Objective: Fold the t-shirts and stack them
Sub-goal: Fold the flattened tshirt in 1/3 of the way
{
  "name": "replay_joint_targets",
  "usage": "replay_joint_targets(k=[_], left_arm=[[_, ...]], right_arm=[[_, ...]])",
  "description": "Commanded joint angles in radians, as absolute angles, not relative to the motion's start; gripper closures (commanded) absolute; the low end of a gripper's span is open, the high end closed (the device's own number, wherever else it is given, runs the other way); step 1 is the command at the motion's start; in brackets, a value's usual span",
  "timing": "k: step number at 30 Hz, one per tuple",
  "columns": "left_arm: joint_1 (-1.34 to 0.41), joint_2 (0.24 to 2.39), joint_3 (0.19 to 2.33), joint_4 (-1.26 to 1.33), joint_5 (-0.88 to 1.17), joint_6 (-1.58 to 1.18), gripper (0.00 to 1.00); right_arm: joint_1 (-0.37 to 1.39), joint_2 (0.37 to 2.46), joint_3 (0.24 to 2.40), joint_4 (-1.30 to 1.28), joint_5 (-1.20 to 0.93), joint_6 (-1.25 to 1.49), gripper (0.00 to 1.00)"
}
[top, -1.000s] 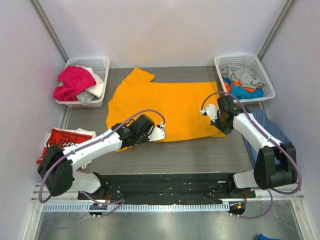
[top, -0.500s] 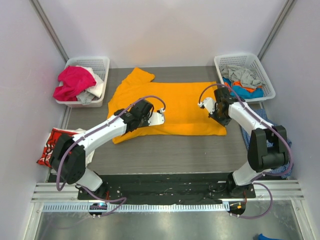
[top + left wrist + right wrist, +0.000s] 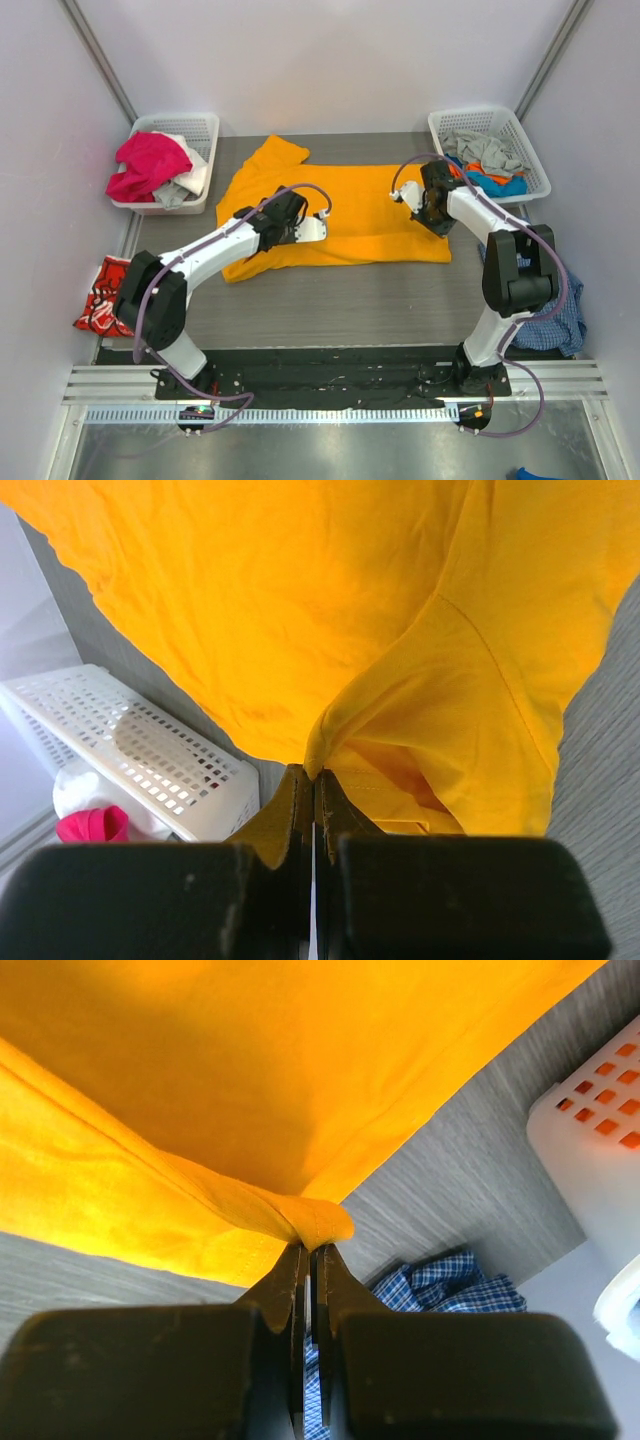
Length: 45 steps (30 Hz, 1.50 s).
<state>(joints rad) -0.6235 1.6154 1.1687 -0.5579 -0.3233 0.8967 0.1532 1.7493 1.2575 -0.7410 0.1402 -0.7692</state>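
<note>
Near edge, left: red tee (image 3: 100,300) with white print lies crumpled just beside the left arm's base, untouched. Near edge, right: blue plaid cloth (image 3: 562,312) is bunched by the right arm's base.

Mid-table: left gripper (image 3: 312,776) has its jaws pressed together on a pinch of yellow-orange cloth. The fold rises straight out of the fingertips. Right gripper (image 3: 311,1250) is the same: jaws closed, a rolled lip of hem caught at the tips, bare table (image 3: 350,300) below.

Orange tee (image 3: 350,200) lies flat at the centre of the table, long axis left to right, collar and sleeve end to the left. Each gripper holds the near long edge, the left one toward the sleeve end, the right one at the near-right corner. Each arm is nearer its own end.

Key relation: the body of the tee lies beyond both grippers, away from the bases. Judgement: lengthwise fold in progress. The next move needs both grips opened to let go of the edge.

Far corners: left basket (image 3: 176,117) with pink and white cloth, right basket (image 3: 478,109) with grey, blue and orange cloth.
</note>
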Motion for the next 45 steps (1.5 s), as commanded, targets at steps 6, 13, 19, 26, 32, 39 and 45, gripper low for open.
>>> replay_joint_targets(k=[6,13,19,26,32,39,45], left_arm=[[-0.603,1.678,1.253,-0.511,-0.342,0.936,1.00],[-0.588,1.726,1.298,-0.494,-0.341,0.950,1.00],[-0.580,1.759,1.312,-0.471,-0.345,0.962,1.00],[-0.578,1.793,1.331,-0.456,-0.351,0.971,1.00],[-0.577,1.821,1.348,-0.449,-0.360,0.977,1.00],[-0.572,1.859,1.379,-0.436,-0.377,0.999,1.00],[-0.569,1.907,1.405,-0.394,-0.413,1.052,1.00]], right_arm=[[0.146,1.807,1.356,-0.707,0.181,-0.779,0.99],[0.138,1.835,1.388,-0.707,0.190,-0.781,0.99],[0.135,1.859,1.405,-0.701,0.190,-0.776,0.99],[0.133,1.885,1.413,-0.690,0.186,-0.767,0.94],[0.133,1.888,1.414,-0.677,0.184,-0.752,0.73],[0.133,1.875,1.407,-0.660,0.187,-0.736,0.57],[0.132,1.864,1.385,-0.653,0.186,-0.729,0.57]])
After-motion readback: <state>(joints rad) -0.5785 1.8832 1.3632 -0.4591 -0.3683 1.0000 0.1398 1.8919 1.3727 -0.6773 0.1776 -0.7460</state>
